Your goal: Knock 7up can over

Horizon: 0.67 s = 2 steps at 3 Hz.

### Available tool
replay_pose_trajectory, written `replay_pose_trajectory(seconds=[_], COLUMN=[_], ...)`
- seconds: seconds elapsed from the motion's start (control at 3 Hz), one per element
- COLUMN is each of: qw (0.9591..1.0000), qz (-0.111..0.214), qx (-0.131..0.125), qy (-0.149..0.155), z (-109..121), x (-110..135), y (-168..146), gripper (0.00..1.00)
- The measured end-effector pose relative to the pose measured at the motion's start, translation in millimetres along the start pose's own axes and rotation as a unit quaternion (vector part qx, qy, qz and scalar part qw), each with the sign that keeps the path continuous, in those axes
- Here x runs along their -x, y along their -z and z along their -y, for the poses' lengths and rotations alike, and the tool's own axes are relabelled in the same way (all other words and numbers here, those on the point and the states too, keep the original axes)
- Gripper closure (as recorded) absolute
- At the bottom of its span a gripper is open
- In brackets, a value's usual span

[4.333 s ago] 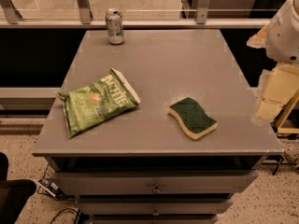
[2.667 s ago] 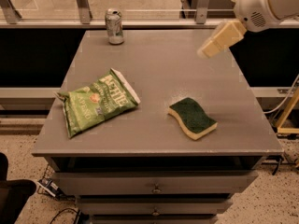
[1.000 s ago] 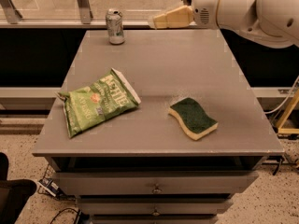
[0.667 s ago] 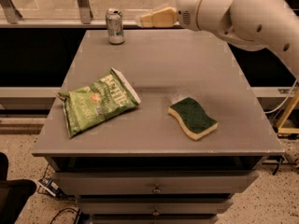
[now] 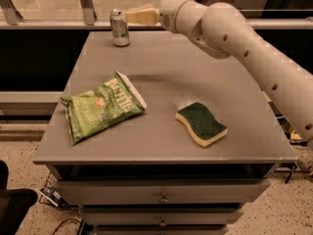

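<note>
The 7up can [image 5: 119, 27], a small silver-grey can with green markings, stands upright at the far left corner of the grey table [image 5: 161, 77]. My gripper [image 5: 133, 16] reaches in from the right on the white arm [image 5: 234, 38]. Its cream tip is at the can's upper right side, level with the can's top, touching it or very nearly so.
A flat green chip bag [image 5: 101, 106] lies on the left of the table. A green and yellow sponge [image 5: 201, 123] lies at the front right. Metal rails and glass run behind the far edge. Drawers sit below the table front.
The arm has swung from the right side of the table leftward along the far edge, bringing the gripper up to the can. The can, bag and sponge have not moved.
</note>
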<state>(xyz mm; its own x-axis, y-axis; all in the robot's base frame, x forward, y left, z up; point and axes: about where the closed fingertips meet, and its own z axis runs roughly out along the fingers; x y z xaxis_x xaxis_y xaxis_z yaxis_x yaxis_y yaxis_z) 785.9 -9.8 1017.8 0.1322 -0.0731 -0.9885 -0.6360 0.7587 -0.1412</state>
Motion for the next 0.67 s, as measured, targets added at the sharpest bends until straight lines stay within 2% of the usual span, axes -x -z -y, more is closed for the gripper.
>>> replay_pose_trajectory(seconds=[0.33,0.67], qw=[1.0000,0.9992], qz=[-0.004,-0.036], qx=[-0.004,-0.016], qy=[0.000,0.004], z=[-14.3,-20.4], x=[-7.3,-19.6], y=[-31.1,-42.7], gripper=[0.00,0.00])
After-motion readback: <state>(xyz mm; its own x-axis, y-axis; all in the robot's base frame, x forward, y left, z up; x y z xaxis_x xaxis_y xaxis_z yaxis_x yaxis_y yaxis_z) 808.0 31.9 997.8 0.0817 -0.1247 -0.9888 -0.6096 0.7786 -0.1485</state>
